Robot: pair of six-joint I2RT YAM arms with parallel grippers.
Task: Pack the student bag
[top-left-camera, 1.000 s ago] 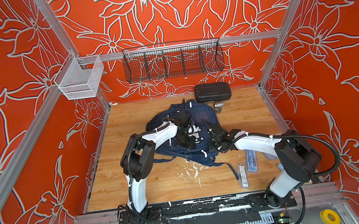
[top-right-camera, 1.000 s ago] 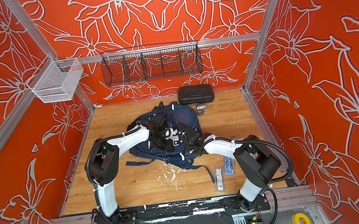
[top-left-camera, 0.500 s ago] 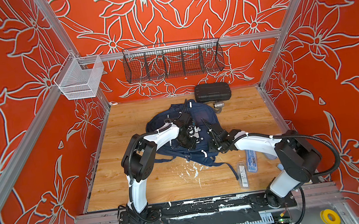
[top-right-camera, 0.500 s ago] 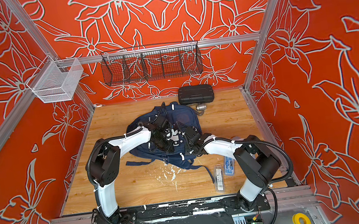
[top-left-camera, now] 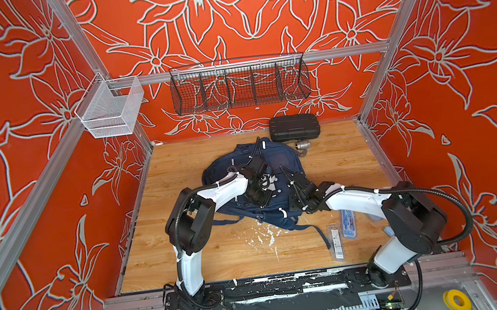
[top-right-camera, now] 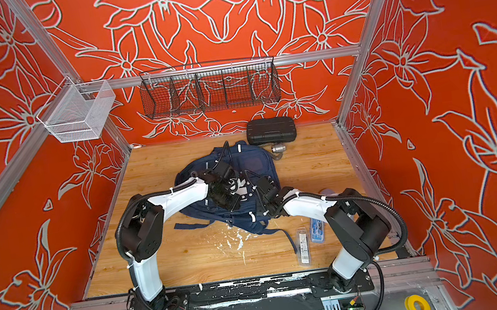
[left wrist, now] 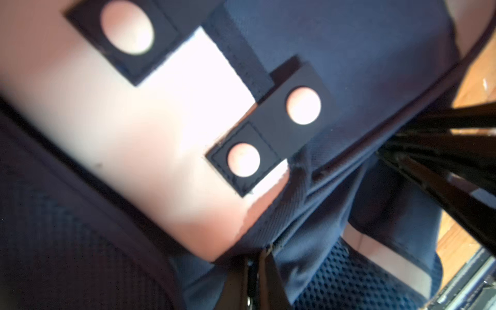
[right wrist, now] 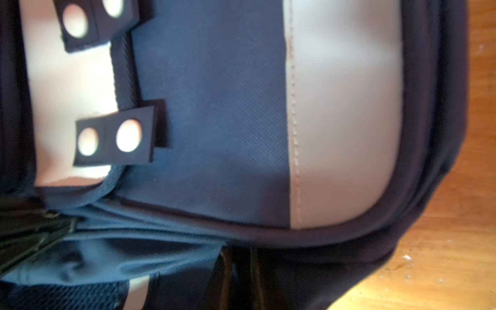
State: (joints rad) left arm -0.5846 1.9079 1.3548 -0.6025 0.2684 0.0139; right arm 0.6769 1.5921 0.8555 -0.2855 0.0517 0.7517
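The left gripper (left wrist: 256,259) is standing with its jaws brought together, tips pressing against a puckered seam of the student bag (top-left-camera: 277,161). Whether fabric is being pinched between them cannot be told. Just beyond the tips, a white patch (left wrist: 161,120) bearing dark squares with round holes is filling the left wrist view.

The right gripper (right wrist: 239,264) is resting at the bag's dark piped edge with its fingers (right wrist: 224,271) close together. The pictures are not showing whether they are gripping it. A white stripe (right wrist: 343,107) is running across the navy panel above them.

In both top views the two grippers are meeting over the bag's middle, the left (top-left-camera: 261,194) from the left side and the right (top-left-camera: 289,178) from the right.

The bag is lying flat at the centre of the wooden table (top-left-camera: 192,156), its straps trailing toward the near edge. A black case (top-left-camera: 294,127) is sitting just behind it against the back wall, with a small metal item (top-left-camera: 303,145) beside it. Two clear packets (top-left-camera: 336,242) are lying near the right arm's base. White specks (top-left-camera: 264,238) are dotting the wood in front of the bag.
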